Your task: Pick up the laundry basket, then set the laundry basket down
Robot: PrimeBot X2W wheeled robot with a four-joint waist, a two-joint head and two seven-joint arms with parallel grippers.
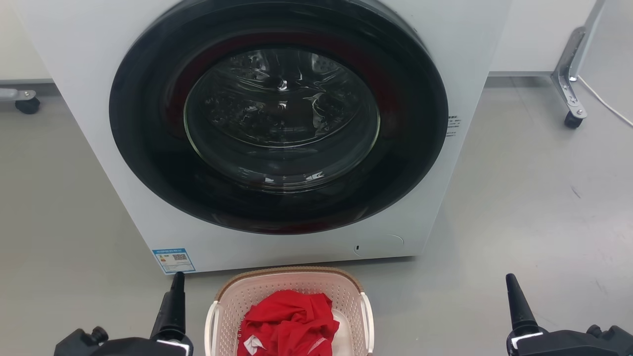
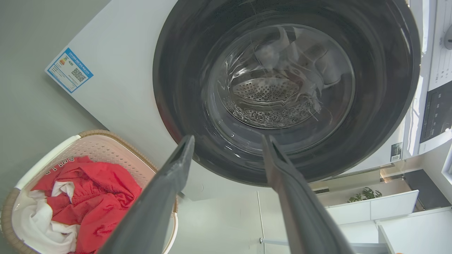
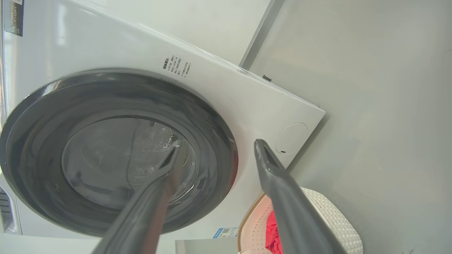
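The laundry basket (image 1: 296, 275), pale pink and perforated with a brown rim and white side handles, stands on the grey floor at the bottom centre of the head view, just in front of the washer. It holds a crumpled red garment (image 1: 289, 321) and some white cloth (image 2: 31, 218). My left gripper (image 1: 177, 279) hovers left of the basket, apart from it. My right gripper (image 1: 510, 279) hovers well to its right. In the left wrist view the left gripper (image 2: 229, 138) is open and holds nothing, with the basket (image 2: 102, 150) at lower left. The right gripper (image 3: 218, 143) is open too, the basket (image 3: 332, 211) below it.
A white front-loading washer (image 1: 99, 74) with a shut dark round door (image 1: 279, 113) stands right behind the basket. Castered frame legs stand at the far left (image 1: 27, 105) and far right (image 1: 572, 120), with a white cable (image 1: 603, 101) beside the right one. Bare grey floor lies on both sides.
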